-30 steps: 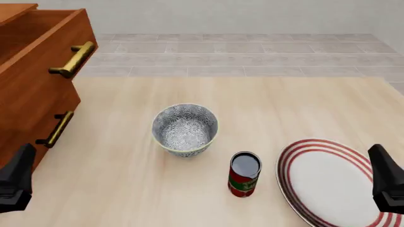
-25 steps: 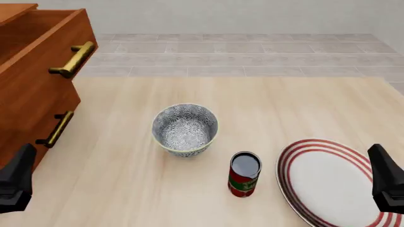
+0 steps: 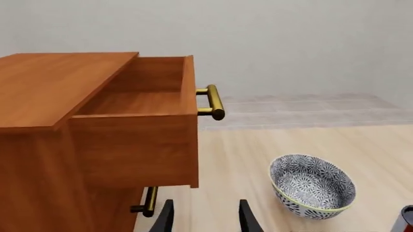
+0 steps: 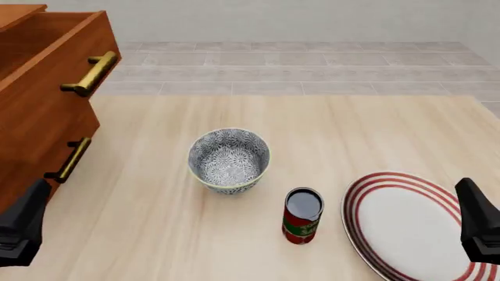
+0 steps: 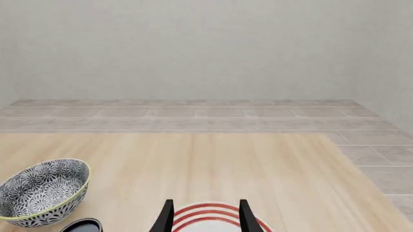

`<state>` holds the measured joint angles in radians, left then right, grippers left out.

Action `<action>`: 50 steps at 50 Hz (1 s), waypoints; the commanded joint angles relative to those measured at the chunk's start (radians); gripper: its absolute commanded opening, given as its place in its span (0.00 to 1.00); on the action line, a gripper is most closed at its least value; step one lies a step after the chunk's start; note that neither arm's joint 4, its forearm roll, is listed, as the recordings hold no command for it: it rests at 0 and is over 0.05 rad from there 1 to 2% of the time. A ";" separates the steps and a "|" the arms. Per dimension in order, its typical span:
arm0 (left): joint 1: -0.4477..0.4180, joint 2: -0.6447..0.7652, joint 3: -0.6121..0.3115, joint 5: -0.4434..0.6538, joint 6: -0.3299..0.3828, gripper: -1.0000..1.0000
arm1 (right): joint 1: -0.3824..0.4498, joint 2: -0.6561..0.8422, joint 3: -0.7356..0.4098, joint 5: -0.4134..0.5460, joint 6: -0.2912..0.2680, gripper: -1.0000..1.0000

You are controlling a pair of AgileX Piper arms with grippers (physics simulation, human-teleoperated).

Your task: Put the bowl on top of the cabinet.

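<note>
End effectors, left [image 3: 201,217] and right [image 5: 203,216], are seen spread and empty, while the bowl [image 4: 229,160] (judged rigid, glazed, breakable) stands mid-worktop [image 4: 312,129] beside the cabinet [image 4: 39,105], best pinched at its rim.

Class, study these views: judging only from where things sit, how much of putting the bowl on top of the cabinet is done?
Nothing is done yet. The bowl stands upright on the table, apart from the cabinet, whose top is bare and whose upper drawer is pulled out. Nothing is in hand: the left gripper and right gripper are open and empty, near the table's front edge. Reaching, grasping, lifting and placing all remain.
</note>
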<state>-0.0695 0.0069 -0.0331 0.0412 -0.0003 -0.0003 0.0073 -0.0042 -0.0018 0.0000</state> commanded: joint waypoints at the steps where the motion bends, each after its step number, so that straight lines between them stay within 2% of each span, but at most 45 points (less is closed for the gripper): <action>1: -0.040 -0.003 -0.041 0.057 -0.009 1.00 | 0.000 0.000 0.000 0.000 0.000 1.00; 14: -0.132 -0.001 -0.066 0.110 0.004 1.00 | 0.000 0.000 0.000 0.000 0.000 1.00; 29: -0.197 0.119 -0.064 0.072 0.008 1.00 | 0.000 0.000 0.000 0.000 0.000 1.00; 33: -0.217 0.197 -0.058 -0.006 -0.001 1.00 | 0.000 0.000 0.000 0.000 0.000 1.00; 36: -0.265 0.315 -0.054 -0.101 -0.040 1.00 | 0.000 0.000 0.000 0.000 0.000 1.00; 42: -0.320 0.445 -0.055 -0.209 -0.052 1.00 | 0.000 0.000 0.000 0.000 0.000 1.00; 44: -0.338 0.462 -0.060 -0.228 -0.042 1.00 | 0.000 0.000 0.000 0.000 0.000 1.00; 45: -0.357 0.505 -0.069 -0.244 -0.073 1.00 | 0.000 0.000 0.000 0.000 0.000 1.00; 50: -0.360 0.532 -0.078 -0.262 -0.072 1.00 | 0.000 0.001 0.000 0.000 0.000 1.00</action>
<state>-0.3696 0.3988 -0.0984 -0.1205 -0.0446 -0.0004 0.0076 -0.0043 -0.0018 0.0001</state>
